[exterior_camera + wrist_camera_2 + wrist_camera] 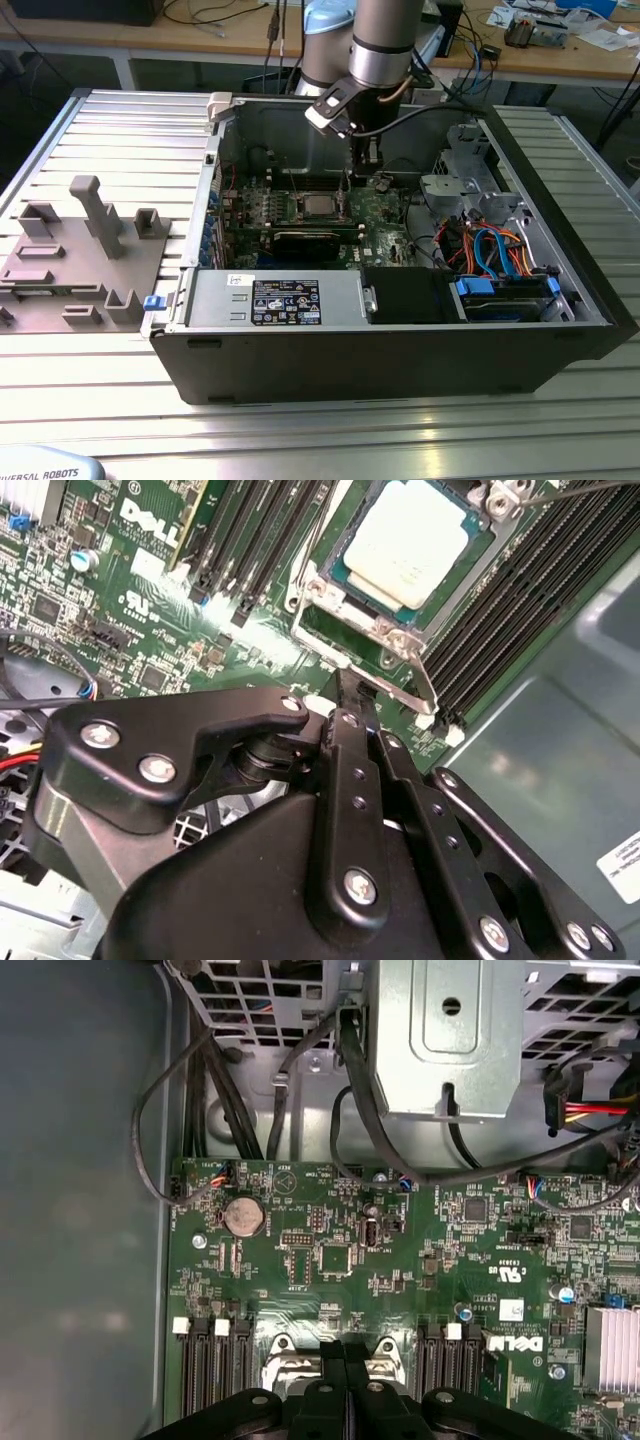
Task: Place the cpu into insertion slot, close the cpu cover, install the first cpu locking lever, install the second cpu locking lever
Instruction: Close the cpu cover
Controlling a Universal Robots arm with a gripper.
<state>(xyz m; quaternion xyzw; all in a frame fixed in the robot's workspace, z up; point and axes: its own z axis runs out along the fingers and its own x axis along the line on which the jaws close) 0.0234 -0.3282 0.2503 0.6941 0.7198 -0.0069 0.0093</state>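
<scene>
The cpu [412,542], a flat square with a dull silver top, lies in the insertion slot [318,592] on the green board; it also shows in the exterior view as the cpu [318,207]. A silver frame, the cpu cover [372,617], lies around the chip's edges. A thin metal lever [424,683] runs along one side of the socket. My gripper [346,702] is shut with nothing between its black fingers, its tips just off a corner of the socket. In the first wrist view the gripper [345,1350] sits between two silver socket parts. In the exterior view the gripper [358,172] hangs at the socket's right.
The open computer case [400,350] lies on a slatted metal table. Long memory slots [520,590] flank the socket. Black cables [250,1110] and a metal drive cage [450,1040] are beyond the board. A grey fixture block [90,250] stands at the exterior view's left.
</scene>
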